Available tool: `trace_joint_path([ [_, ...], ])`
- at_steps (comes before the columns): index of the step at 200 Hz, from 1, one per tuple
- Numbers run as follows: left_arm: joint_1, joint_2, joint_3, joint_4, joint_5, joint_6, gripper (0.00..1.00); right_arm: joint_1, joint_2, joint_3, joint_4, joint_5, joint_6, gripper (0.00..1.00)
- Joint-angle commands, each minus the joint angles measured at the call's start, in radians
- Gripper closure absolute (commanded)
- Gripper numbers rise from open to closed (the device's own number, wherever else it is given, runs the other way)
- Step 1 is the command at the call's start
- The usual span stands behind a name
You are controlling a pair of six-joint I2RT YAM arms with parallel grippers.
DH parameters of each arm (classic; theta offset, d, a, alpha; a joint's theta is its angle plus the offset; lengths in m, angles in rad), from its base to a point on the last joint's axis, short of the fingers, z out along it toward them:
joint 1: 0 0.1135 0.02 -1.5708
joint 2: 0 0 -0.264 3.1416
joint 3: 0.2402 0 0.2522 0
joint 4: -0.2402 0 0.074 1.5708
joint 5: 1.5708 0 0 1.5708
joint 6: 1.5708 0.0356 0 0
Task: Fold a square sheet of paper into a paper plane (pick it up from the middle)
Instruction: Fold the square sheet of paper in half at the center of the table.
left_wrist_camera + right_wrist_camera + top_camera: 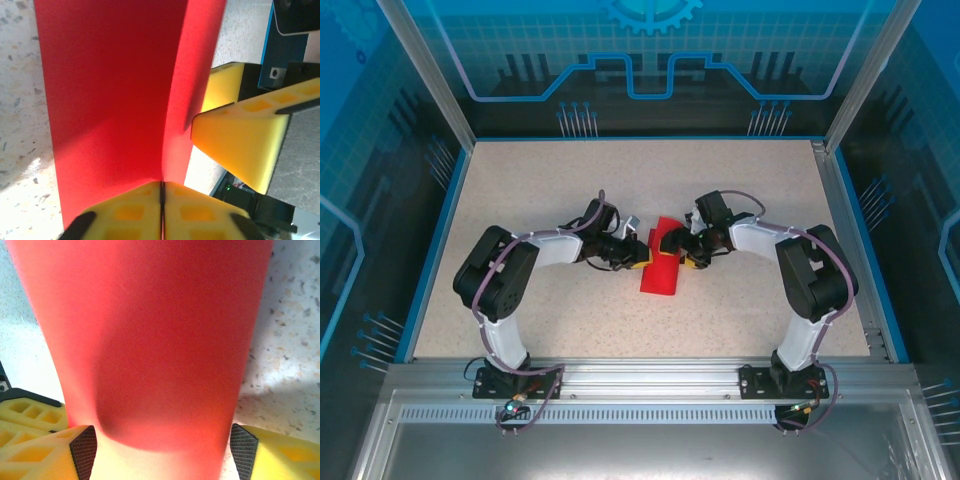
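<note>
**Fig.** Thin bright red square sheet of paper (pixel 660 272), partly folded and curling upward, at the centre of the speckled beige desk (pixel 570 180). Left tool (pixel 162 192): yellow fingers (pixel 130 212) pressed together, pinching the sheet's edge. Right tool (pixel 162 452): spread wide, straddling the sheet's opposite side, the paper bulging between its tips.

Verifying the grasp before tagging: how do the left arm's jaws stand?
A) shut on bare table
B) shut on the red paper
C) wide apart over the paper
B: the left wrist view shows the left jaws pressed together, the red paper running into their seam.
</note>
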State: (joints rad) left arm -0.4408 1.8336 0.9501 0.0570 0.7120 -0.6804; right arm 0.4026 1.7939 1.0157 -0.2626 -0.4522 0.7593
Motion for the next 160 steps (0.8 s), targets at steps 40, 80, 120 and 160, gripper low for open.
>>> trace_joint_path([
  [40,-0.007,0.005,0.022,-0.034,-0.039,0.021,1.00,-0.040,-0.210,-0.229,0.264,0.065,0.069,0.19],
  [80,-0.008,0.000,0.013,-0.033,-0.047,0.013,1.00,-0.018,-0.248,-0.272,0.258,0.094,0.079,0.26],
  [120,-0.008,-0.008,0.003,-0.028,-0.048,0.000,1.00,0.011,-0.170,-0.260,0.316,0.084,0.116,0.41],
  [160,-0.007,-0.010,-0.004,-0.026,-0.051,-0.004,1.00,0.001,-0.127,-0.251,0.337,0.074,0.130,0.46],
])
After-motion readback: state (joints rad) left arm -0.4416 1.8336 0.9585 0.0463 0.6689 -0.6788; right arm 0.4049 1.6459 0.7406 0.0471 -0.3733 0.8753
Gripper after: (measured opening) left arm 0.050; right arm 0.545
